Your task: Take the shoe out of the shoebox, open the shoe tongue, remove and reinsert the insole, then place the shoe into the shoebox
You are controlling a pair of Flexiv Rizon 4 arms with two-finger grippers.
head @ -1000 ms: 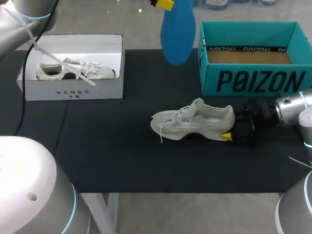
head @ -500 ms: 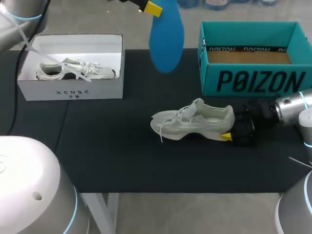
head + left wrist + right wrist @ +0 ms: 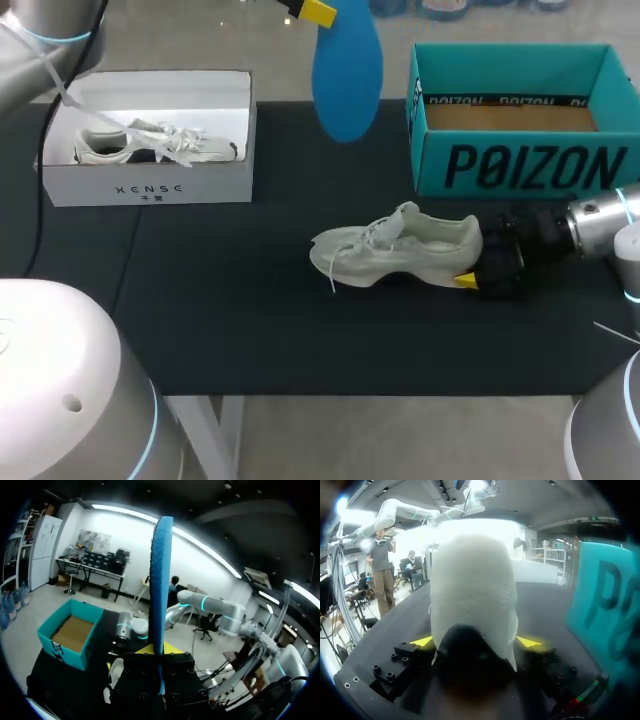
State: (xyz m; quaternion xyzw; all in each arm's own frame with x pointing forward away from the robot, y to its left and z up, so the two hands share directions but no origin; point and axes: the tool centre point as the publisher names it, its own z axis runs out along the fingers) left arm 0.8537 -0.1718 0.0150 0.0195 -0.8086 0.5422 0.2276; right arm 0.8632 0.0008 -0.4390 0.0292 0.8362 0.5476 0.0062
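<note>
The left gripper (image 3: 160, 680) is clamping the lower end of the blue insole (image 3: 347, 70), with both fingers closed on it from two sides. It is holding the insole upright and high above the far edge of the bench (image 3: 250, 320), well apart from the shoe. The right gripper (image 3: 475, 641) is open around the heel of the pale shoe (image 3: 395, 247), with one yellow tip showing on each side of the heel. The shoe is resting on its sole near the middle of the bench, toe pointing toward the robot's left. It is lying just in front of the open teal shoebox (image 3: 520, 170). A white box (image 3: 150, 185) holding a second shoe (image 3: 155, 143) is sitting at the far left of the bench.

Judged from this layout, the insole removal is complete and the reinsertion step is still to come. The next move is calling for the left arm to keep holding the insole up while the right gripper backs away from the heel.

Compared with one second ago, the insole is sitting slightly further toward the robot's left. Compared with half a second ago, it is swinging back a little to the right and higher. The shoe and right gripper are remaining in place.
</note>
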